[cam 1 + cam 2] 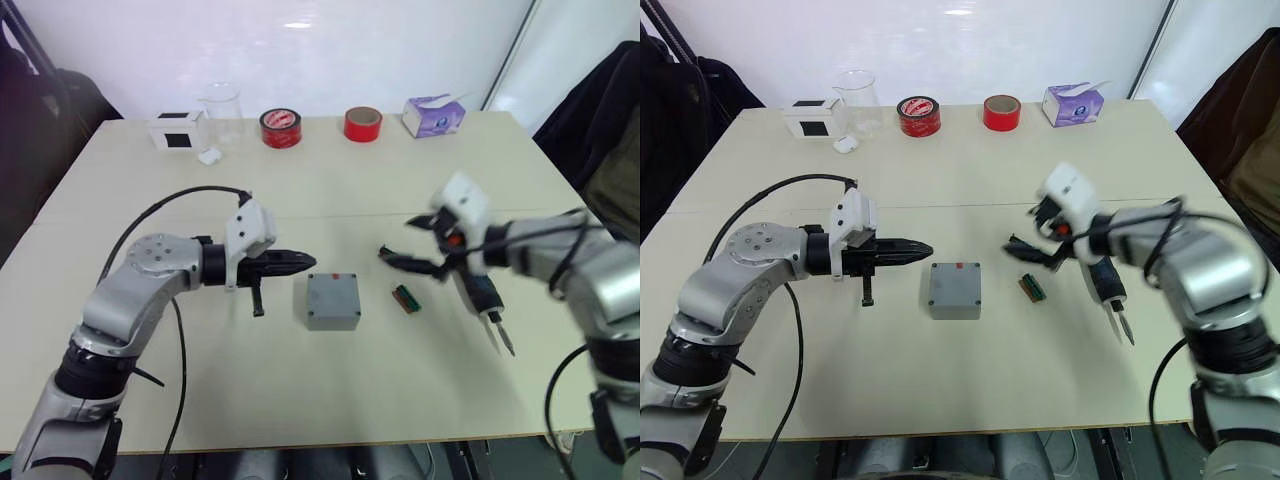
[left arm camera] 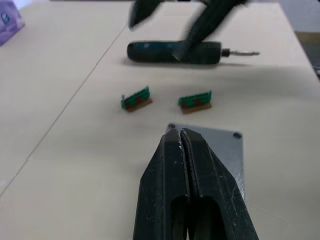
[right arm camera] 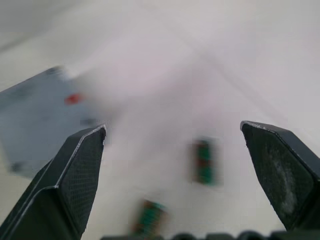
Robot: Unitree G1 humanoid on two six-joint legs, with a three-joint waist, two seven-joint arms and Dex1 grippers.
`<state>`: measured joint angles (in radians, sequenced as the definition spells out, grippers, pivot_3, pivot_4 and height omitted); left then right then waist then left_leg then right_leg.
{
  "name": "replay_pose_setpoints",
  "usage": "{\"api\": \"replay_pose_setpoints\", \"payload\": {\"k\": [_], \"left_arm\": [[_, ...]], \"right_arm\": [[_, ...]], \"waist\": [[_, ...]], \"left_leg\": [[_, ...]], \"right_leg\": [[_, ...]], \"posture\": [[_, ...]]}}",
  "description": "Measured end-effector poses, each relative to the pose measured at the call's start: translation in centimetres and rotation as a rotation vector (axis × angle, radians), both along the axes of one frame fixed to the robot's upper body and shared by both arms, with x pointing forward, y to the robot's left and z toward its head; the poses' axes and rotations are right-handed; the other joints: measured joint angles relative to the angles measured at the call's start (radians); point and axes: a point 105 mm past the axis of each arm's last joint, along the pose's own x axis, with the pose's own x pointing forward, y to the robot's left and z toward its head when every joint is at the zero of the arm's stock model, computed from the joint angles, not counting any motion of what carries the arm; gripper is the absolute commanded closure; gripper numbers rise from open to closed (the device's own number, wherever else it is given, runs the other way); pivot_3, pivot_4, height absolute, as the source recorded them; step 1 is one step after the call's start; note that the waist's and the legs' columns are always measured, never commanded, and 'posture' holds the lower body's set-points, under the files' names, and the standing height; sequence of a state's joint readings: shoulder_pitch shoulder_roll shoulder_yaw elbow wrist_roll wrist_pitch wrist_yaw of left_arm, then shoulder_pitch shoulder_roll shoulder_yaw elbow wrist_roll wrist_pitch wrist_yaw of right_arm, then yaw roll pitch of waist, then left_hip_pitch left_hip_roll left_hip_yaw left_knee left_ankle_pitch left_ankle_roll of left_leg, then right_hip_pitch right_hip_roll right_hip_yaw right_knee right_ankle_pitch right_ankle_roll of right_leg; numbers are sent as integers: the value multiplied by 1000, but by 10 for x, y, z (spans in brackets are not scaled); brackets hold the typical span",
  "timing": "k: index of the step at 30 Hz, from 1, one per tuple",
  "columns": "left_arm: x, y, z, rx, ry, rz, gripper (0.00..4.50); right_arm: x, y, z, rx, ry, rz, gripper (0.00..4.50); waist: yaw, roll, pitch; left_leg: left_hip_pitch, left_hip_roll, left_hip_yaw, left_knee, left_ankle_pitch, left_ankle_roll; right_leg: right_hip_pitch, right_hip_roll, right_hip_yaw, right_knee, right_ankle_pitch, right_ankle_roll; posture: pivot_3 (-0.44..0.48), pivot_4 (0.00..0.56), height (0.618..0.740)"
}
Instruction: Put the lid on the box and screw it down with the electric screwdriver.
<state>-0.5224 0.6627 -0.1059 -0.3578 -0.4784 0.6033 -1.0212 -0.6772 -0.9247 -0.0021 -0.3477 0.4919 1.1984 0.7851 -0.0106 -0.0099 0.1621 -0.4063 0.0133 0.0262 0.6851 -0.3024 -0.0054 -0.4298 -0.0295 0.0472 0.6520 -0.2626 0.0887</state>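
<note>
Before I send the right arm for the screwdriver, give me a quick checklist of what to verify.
1. Lid sitting on the box: ok, looks flush.
2. Electric screwdriver free: ok, lying on the table.
3. Right gripper open: ok, above the table, left of the screwdriver.
4. Left gripper clear of the lid: cannot tell, shut, tip at its edge.
5. Screws in the lid's corner holes: cannot tell.

Bright, even light; wrist views perhaps motion-blurred.
</note>
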Motion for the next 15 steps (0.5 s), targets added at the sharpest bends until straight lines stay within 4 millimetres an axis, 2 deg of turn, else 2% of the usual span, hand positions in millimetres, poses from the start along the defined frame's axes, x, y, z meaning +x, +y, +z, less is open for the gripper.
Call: {"api": "replay_pose_setpoints", "payload": {"k": [3, 6, 9, 15], "left_arm": [[-4, -5, 5, -12, -8, -40, 4500], [-6, -9, 6, -12, -12, -65, 4500], [-7, -16, 5, -22, -11, -87, 4500], [-8, -20, 5, -38, -10, -87, 4500]], "right_arm": [[-3, -44, -13, -90, 199, -178, 11], [0, -66, -25, -141, 303, -291, 11], [8, -75, -39, -127, 398, -387, 11], [5, -81, -71, -117, 604, -477, 11]], "waist": [[-1, 0, 0], [-9, 0, 0], [-11, 0, 0], [0, 0, 0]], "left_leg": [[0, 0, 1, 0, 0, 0], [1, 1, 2, 0, 0, 0], [1, 1, 2, -1, 0, 0], [-1, 0, 2, -1, 0, 0]], "right_leg": [[0, -1, 0, -1, 0, 0], [0, 0, 2, 0, 0, 0], [0, 2, 2, 0, 0, 0], [-2, 0, 2, 0, 0, 0]], "posture": [[0, 150, 740], [0, 150, 740], [0, 150, 740], [0, 150, 740]]}}
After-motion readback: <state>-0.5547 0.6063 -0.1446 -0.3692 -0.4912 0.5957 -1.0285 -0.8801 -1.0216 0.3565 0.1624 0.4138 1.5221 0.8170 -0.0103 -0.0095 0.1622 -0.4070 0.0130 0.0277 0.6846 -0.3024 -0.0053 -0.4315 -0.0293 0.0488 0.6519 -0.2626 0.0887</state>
